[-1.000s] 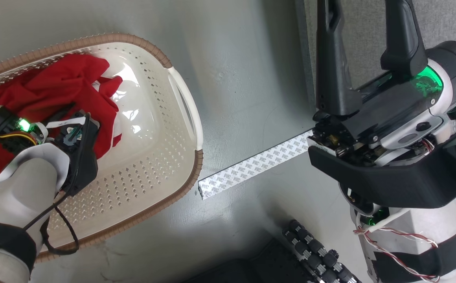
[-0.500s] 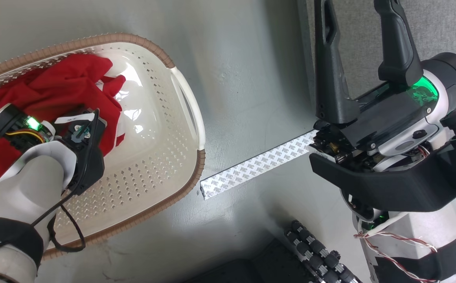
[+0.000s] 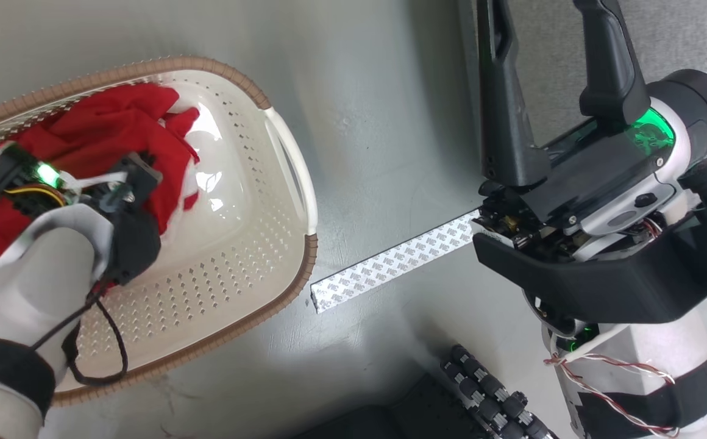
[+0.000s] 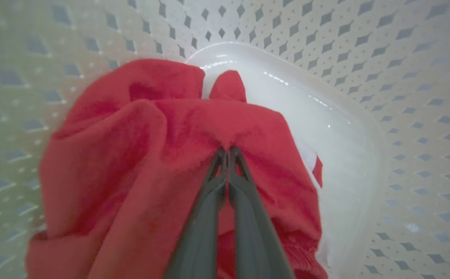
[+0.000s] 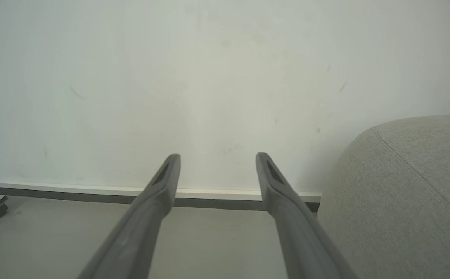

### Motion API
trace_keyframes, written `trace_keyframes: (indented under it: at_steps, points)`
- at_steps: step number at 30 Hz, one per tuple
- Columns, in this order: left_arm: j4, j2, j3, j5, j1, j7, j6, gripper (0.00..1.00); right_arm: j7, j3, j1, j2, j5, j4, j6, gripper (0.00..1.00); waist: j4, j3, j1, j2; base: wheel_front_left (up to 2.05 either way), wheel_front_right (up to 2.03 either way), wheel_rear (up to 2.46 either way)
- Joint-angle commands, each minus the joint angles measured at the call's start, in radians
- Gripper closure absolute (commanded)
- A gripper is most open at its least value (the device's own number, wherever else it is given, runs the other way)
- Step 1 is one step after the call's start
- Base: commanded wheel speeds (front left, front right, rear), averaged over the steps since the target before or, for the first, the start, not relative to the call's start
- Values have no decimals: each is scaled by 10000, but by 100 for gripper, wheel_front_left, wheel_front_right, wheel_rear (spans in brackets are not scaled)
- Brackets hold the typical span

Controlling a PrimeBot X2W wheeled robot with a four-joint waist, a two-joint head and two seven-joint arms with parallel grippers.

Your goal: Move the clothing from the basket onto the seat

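The basket [image 3: 280, 152] ran off the head view's left edge; the left forearm [image 3: 42, 274] covered part of the clothing [image 3: 103, 122]; the right gripper [image 3: 545, 18] had its fingertips cut by the top edge.

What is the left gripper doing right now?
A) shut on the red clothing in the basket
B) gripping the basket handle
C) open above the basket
A: the left gripper is pinched shut on a fold of the clothing, inside the basket.
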Motion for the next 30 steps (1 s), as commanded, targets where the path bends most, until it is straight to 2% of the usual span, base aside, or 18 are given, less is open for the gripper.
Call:
trace_keyframes:
  at_steps: [1, 6, 14, 20, 30]
  points:
    - [-189, 161, 132, -147, 235, -32, 120, 100, -10, 2, -174, 23, 90, 34, 1, 0, -52, -80, 1, 0, 0, 0, 0]
    - [-1302, 605, 849, -917, 954, -33, 416, 100, -9, 136, -310, 117, 240, 269, 1, 0, -189, -525, 1, 0, 0, 0, 0]
    - [-3545, 871, 1863, -1866, 3010, -33, 860, 100, -9, 149, 246, -18, 287, 863, 1, 0, 283, -2153, 1, 0, 0, 0, 0]
    - [-5260, 827, 2654, -2186, 4713, -33, 1140, 100, -9, 226, 790, -315, 430, 1262, 1, 0, 712, -3771, 1, 0, 0, 0, 0]
    - [-7771, 398, 4240, -2398, 6976, -37, 1386, 100, -9, 646, 1663, -734, 772, 2082, 1, 0, 1230, -5924, 1, 0, 0, 0, 0]
